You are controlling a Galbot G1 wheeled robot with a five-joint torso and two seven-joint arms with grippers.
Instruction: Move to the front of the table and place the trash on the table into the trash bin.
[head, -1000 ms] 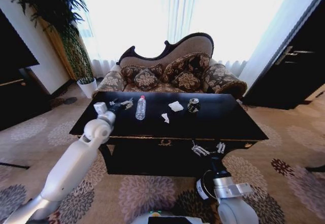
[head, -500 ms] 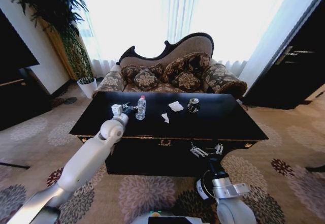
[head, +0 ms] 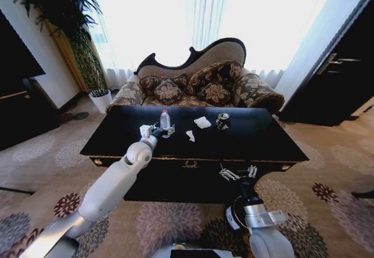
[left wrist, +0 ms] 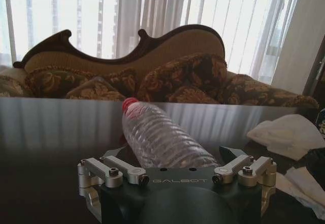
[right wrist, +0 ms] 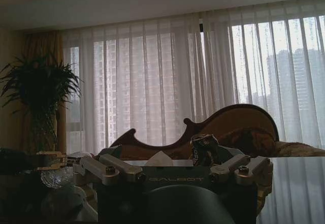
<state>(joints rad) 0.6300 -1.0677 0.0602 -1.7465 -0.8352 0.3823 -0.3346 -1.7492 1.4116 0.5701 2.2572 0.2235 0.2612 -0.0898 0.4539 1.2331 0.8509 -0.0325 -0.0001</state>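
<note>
On the table (head: 257, 138), the bottle (head: 165, 120) lies between the spread jaws of the left gripper (head: 162, 131); grasping is judged the step in hand, and closure comes next. Paper scraps (head: 202, 122) and can (head: 222, 121) lie nearby. Right gripper (head: 238, 172) hangs low, jaws apart. A sofa (head: 198, 82) stands behind.

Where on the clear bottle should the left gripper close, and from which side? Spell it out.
Grip the clear bottle across the middle of its ribbed barrel, coming in low from its base end, probably as the left gripper is now. It lies on its side on the table, red cap pointing toward the sofa, so the round body sits crosswise between the open jaws.
</note>
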